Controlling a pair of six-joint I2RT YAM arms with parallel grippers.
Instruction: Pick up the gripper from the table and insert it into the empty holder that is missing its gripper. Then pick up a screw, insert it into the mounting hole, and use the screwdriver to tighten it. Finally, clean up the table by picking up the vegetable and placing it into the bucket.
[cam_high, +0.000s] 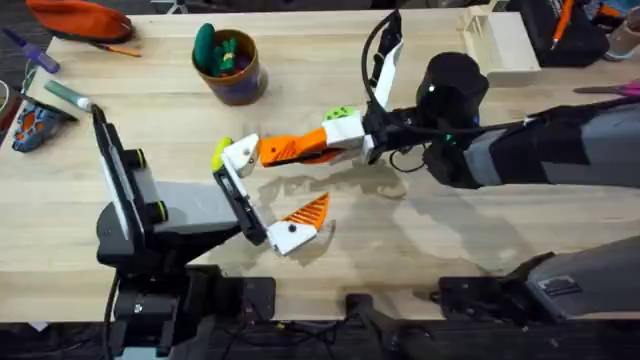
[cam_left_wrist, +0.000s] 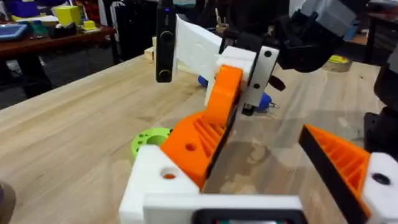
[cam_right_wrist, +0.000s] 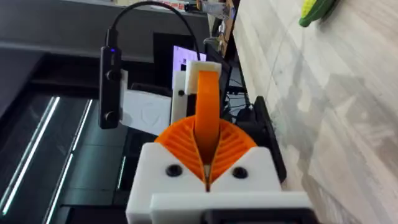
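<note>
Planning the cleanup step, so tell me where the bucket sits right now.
In the overhead view the bucket stands upright at the table's far side, left of centre, behind the left gripper, with green toys inside.

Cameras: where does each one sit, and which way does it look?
Overhead: above the table, over the arm bases, looking down and forward; both arms show.
Left wrist: on the left arm, facing the right gripper; its own holder and orange finger show.
Right wrist: on the right arm, facing the left arm; its own orange fingers show.
Shared: both wrist views see the orange piece.
</note>
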